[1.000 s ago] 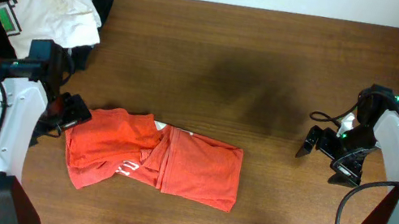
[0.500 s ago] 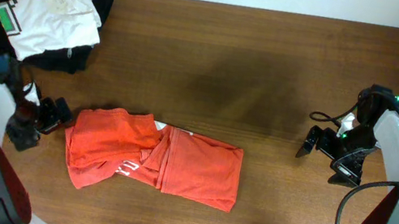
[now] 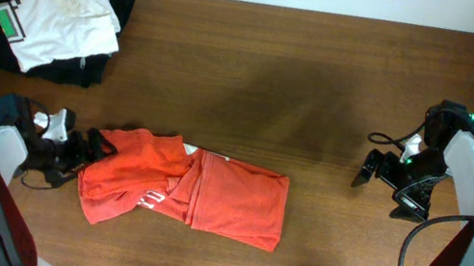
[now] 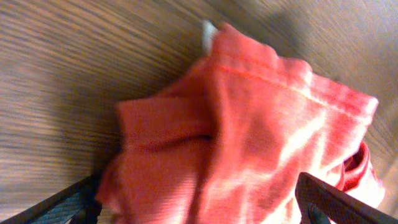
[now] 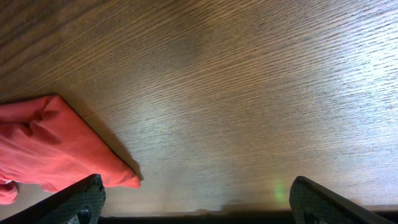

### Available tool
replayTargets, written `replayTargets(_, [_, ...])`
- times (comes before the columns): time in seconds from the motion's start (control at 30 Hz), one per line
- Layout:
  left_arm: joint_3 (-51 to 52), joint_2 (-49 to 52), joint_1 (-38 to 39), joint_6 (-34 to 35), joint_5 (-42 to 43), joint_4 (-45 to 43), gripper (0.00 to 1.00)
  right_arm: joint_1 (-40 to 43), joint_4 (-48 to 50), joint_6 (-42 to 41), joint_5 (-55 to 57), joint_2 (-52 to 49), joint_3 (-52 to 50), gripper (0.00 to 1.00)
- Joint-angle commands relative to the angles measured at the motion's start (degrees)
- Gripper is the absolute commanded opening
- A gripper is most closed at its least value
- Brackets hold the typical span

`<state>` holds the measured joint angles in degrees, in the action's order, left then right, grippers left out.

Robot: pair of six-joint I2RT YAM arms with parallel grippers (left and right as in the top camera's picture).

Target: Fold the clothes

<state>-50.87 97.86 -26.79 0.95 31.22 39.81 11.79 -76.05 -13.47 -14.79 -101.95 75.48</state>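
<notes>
I see the crumpled red-orange cotton T-shirt lying on the brown wooden table, toward seven o'clock from centre. My left gripper sits at the shirt's nine o'clock edge, jaws spread wide with bunched cloth between them. My right gripper, at three o'clock, gapes empty over wood.

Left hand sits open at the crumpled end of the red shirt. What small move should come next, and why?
Probably ease the left hand slightly onto the bunched left edge of the shirt and close on it. Its jaws stand open astride that cloth, gripping nothing, and the shirt lies rumpled, not neatly folded. The right hand is open, well off to the side.
</notes>
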Motion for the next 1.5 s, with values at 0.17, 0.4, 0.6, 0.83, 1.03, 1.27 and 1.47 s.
replayTargets(0.17, [3.69,3.85,7.41,3.39,-5.31,1.49,0.42,-0.13,-0.02,-0.13,0.48,0.33,0.61,0.99])
replayTargets(0.4, [-0.17,3.8,7.39,10.64,-16.2,5.55,0.01,-0.13,-0.02,-0.13,0.48,0.33,0.61,0.98])
replayTargets(0.6, [-16.0,3.15,8.02,14.91,-22.75,21.94,0.01,-0.13,-0.02,-0.13,0.48,0.33,0.61,0.98])
replayTargets(0.83, [-24.28,-5.46,17.29,15.8,-22.71,32.61,0.01,-0.13,-0.02,-0.13,0.48,0.33,0.61,0.98])
replayTargets(1.03, [-24.15,-7.21,32.13,18.45,-20.96,34.27,0.01,-0.13,-0.02,-0.13,0.48,0.33,0.61,0.98])
replayTargets(1.27, [-24.13,-4.92,50.14,25.44,-21.03,27.96,0.01,-0.13,-0.02,-0.13,0.48,0.33,0.61,0.98])
replayTargets(1.47, [-24.13,2.19,58.84,29.92,-20.83,23.76,0.04,-0.13,-0.02,-0.13,0.48,0.33,0.61,0.98])
